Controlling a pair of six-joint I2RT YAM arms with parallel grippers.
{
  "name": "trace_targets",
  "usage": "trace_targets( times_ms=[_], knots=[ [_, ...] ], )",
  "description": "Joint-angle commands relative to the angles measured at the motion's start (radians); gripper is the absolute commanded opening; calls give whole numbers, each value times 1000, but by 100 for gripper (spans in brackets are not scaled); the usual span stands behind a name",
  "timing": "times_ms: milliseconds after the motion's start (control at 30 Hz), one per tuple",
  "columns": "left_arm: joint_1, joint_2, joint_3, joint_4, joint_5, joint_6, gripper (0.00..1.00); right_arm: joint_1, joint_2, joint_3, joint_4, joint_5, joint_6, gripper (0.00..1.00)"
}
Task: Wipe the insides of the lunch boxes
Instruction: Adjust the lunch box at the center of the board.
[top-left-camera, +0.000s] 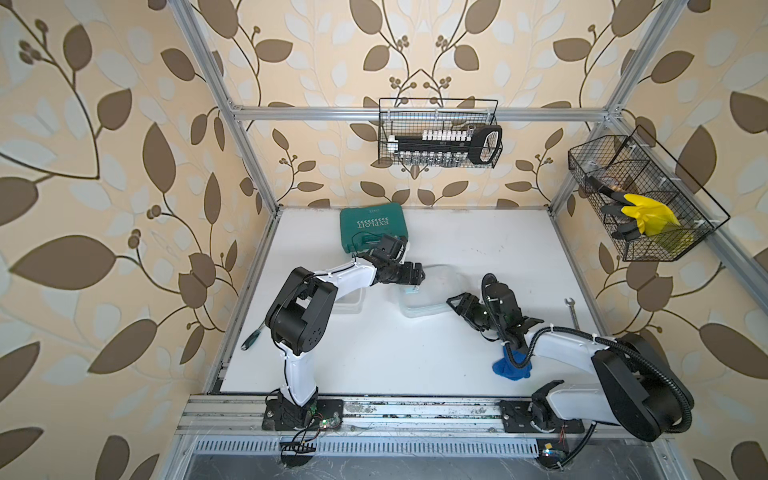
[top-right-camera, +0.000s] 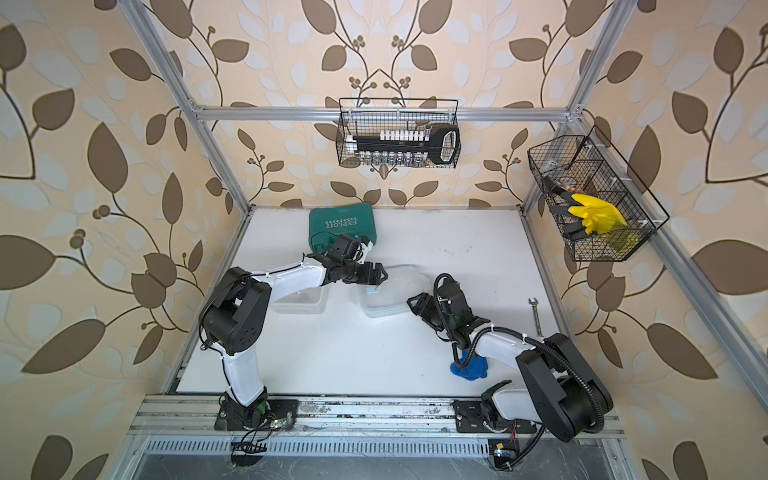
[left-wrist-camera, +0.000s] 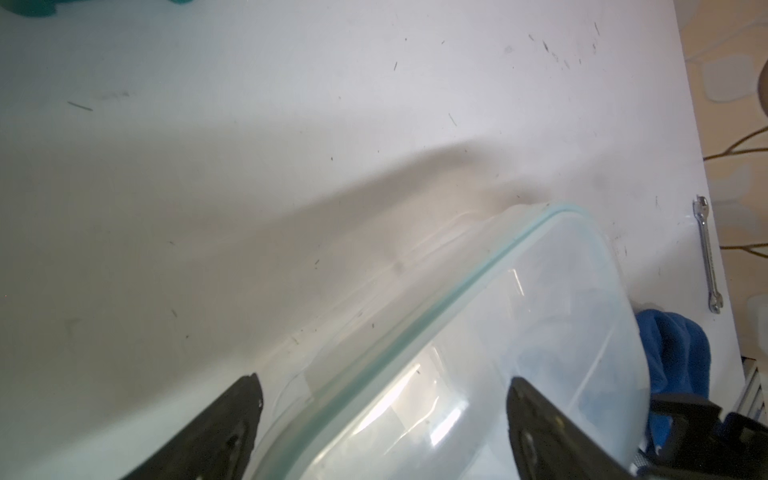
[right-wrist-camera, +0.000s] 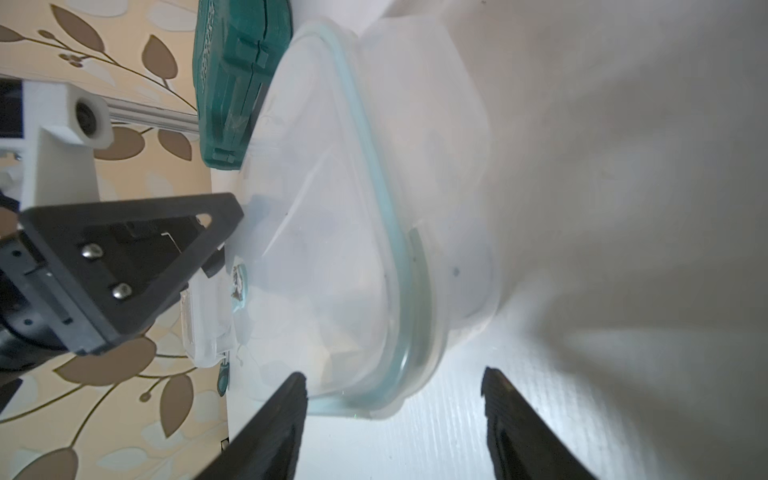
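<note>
A clear lunch box (top-left-camera: 430, 293) (top-right-camera: 392, 293) stands mid-table with a green-rimmed lid (left-wrist-camera: 540, 299) (right-wrist-camera: 370, 158) lying across its top. My left gripper (top-left-camera: 417, 279) (top-right-camera: 380, 276) (left-wrist-camera: 383, 378) hovers open over the box's left end, its fingers either side of the lid's edge, gripping nothing. At the box's near right corner my right gripper (top-left-camera: 455, 301) (top-right-camera: 413, 301) (right-wrist-camera: 392, 372) stands open and just clear of it. A second clear lunch box (top-left-camera: 349, 302) (top-right-camera: 301, 302) sits partly hidden under my left arm.
A teal tool case (top-left-camera: 370, 226) (top-right-camera: 338, 226) lies at the back. A blue cloth (top-left-camera: 511, 365) (top-right-camera: 469, 368) lies under my right arm. A wrench (top-left-camera: 572, 311) lies by the right edge, a screwdriver (top-left-camera: 251, 338) by the left edge. Wire baskets (top-left-camera: 440, 133) hang on the walls.
</note>
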Motion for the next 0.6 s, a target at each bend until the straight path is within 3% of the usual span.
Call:
trace_targets(
  times_ms=[0, 367, 567],
  knots=[
    [-8, -37, -40, 58, 63, -30, 93, 5, 14, 51, 10, 50, -8, 68],
    [-31, -144, -210, 160, 95, -157, 92, -43, 149, 169, 14, -9, -47, 67],
    [-98, -175, -264, 162, 57, -229, 92, -70, 215, 274, -20, -34, -84, 67]
  ],
)
